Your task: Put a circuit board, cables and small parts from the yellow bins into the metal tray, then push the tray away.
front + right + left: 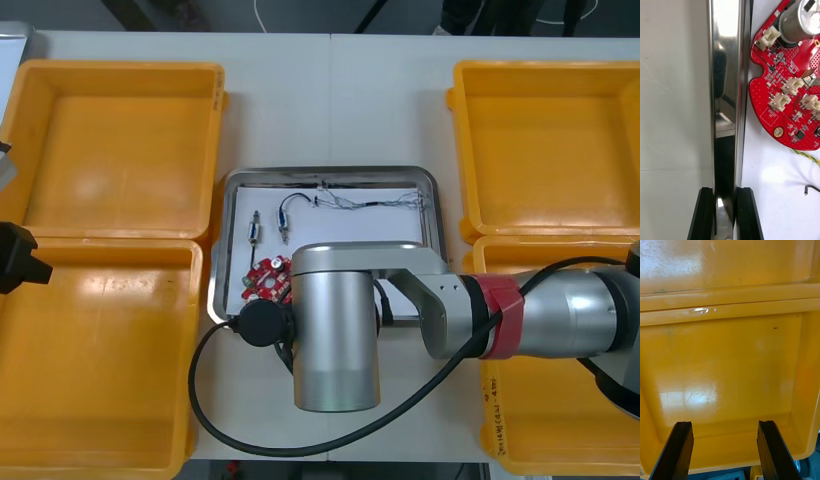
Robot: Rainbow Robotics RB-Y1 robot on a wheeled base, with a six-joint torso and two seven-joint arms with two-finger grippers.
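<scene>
The metal tray (pixel 330 172), white inside, lies between the yellow bins. In it are a round red circuit board (pixel 268 280), two small metal parts (pixel 254 232) and thin cables (pixel 370 203). My right arm (pixel 335 330) reaches over the tray's near edge and hides its own gripper from above. In the right wrist view my right gripper (pixel 725 191) is shut on the tray's shiny rim (pixel 726 75), one finger on each side. The circuit board (pixel 790 93) lies just inside the rim, beside a green and yellow cable (pixel 807 155). My left gripper (pixel 725 423) hangs open over a bin.
Two yellow bins stand on the left (pixel 120 68) (pixel 100 248) and two on the right (pixel 540 68) (pixel 560 245), their floors bare. The left gripper (pixel 15 255) sits at the far left edge over the near left bin (pixel 730 363). Bare table lies beyond the tray.
</scene>
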